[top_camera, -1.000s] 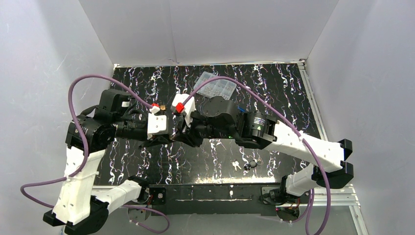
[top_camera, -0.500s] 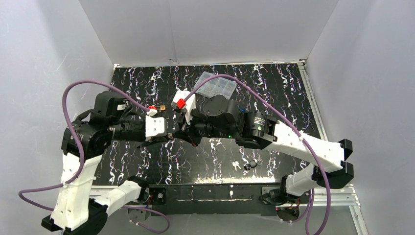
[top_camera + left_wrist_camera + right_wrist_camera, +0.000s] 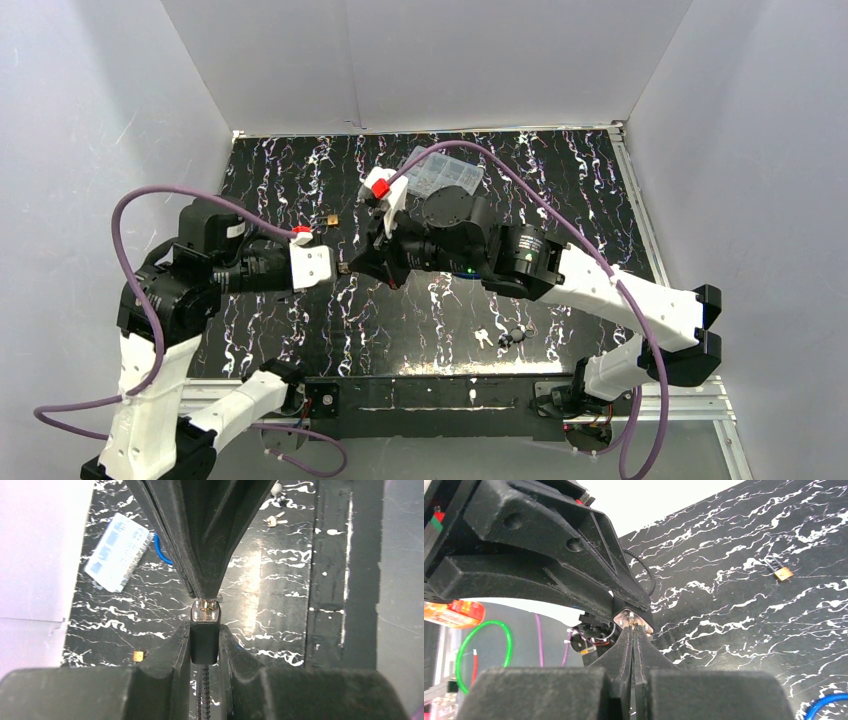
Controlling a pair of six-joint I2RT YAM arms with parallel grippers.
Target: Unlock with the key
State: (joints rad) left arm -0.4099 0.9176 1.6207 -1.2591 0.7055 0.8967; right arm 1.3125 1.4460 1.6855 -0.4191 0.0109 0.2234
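Two robot arms meet in mid-air over the black, white-veined tabletop [image 3: 560,200], to the left of the clear plastic compartment box [image 3: 440,172] and nearer the arm bases than it. The left gripper [image 3: 205,632] stands narrow, clamped across the flat sides of a small black padlock with a brassy metal end face [image 3: 205,647]. The right gripper [image 3: 634,630] is pinched fully together with its tips against that end face. Whether a key sits between those tips cannot be made out. A few small loose silver keys [image 3: 483,337] lie on the table on the near side of the box. The lock looks light, rigid and smooth-sided, so it probably wants to twist in the pads once turning force arrives. Holding it low on the body, with the end face clear as it is now, seems the sound grip. A key this small is likely thin, stiff and slippery, best taken flat across its head.
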